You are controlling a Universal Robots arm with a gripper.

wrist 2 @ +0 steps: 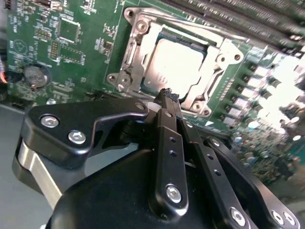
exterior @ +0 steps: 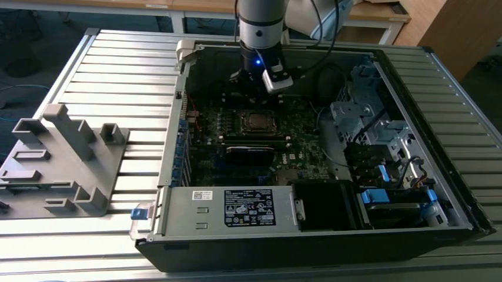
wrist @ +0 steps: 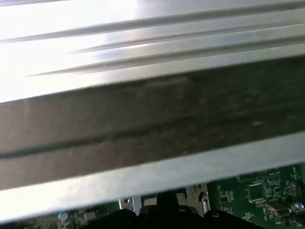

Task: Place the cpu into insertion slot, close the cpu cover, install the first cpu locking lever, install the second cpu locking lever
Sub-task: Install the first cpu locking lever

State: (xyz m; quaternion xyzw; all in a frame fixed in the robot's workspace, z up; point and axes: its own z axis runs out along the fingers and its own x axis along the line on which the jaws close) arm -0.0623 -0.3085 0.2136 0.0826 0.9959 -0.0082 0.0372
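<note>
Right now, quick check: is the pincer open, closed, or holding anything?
Pincer: closed, fingertips together with nothing between them, poised just over the edge of the thin silver metal cpu cover on the dark green circuit board.

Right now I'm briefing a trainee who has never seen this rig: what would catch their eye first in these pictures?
First the open computer case lying on the slatted table, its green circuit board exposed. Then the arm reaching down into it, its gripper shut and empty, poised just beside the socket. There the cpu already sits in the insertion slot, with the silver cpu cover framing it.
</note>
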